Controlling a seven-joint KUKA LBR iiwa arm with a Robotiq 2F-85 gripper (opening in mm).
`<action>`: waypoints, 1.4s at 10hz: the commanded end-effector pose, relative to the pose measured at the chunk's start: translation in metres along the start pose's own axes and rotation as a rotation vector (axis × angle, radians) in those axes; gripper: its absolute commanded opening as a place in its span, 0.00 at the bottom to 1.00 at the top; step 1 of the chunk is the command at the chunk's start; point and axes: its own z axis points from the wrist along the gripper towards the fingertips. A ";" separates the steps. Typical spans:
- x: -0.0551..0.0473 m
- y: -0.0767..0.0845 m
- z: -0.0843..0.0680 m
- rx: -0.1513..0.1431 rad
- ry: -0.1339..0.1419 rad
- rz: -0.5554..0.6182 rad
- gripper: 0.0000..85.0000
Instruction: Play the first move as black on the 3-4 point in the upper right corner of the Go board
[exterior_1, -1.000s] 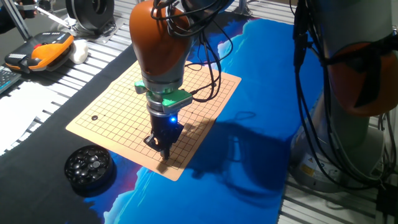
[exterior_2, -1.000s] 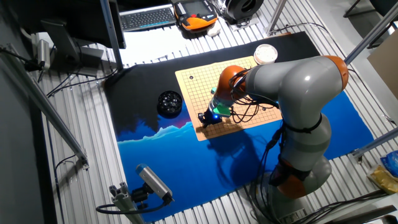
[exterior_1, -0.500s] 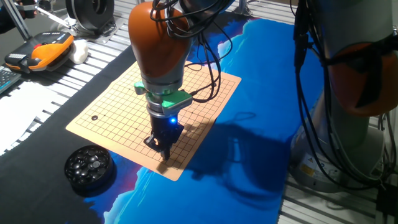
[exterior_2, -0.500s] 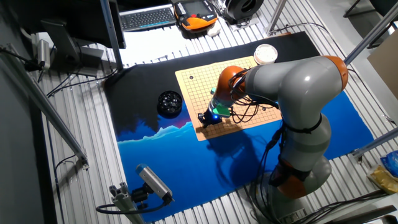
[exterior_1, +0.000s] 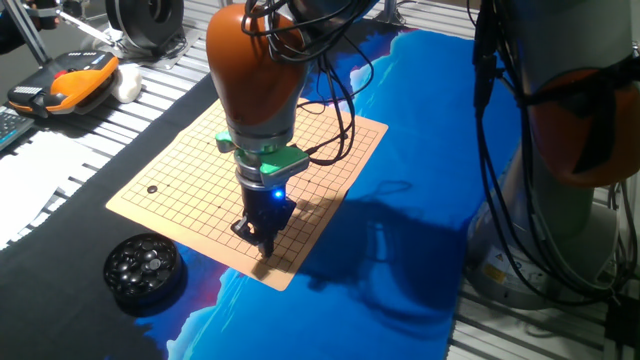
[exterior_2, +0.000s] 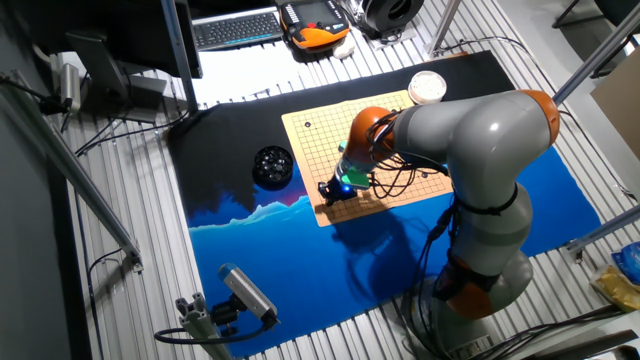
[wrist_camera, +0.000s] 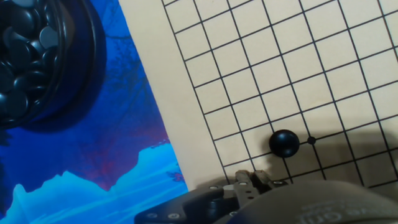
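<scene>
The tan Go board (exterior_1: 200, 170) lies on the black and blue mat; it also shows in the other fixed view (exterior_2: 330, 135). My gripper (exterior_1: 263, 243) points straight down over the board's near corner. In the hand view a black stone (wrist_camera: 284, 143) lies on a line crossing one point left of a star dot, near the board's edge. My fingertips (wrist_camera: 255, 178) stand just short of the stone, slightly apart and most likely holding a stone. Another black stone (exterior_1: 152, 189) sits near the board's left corner.
A round black bowl of black stones (exterior_1: 145, 268) stands on the mat just off the board's near-left edge, and shows in the hand view (wrist_camera: 37, 56). A white bowl (exterior_2: 427, 87) stands at the board's far corner. An orange device (exterior_1: 75, 80) lies at the back left.
</scene>
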 end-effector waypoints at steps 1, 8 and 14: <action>0.000 0.000 0.000 0.003 -0.003 -0.001 0.20; -0.001 -0.001 0.000 0.026 -0.012 -0.007 0.20; -0.001 -0.001 0.000 0.023 -0.018 0.009 0.20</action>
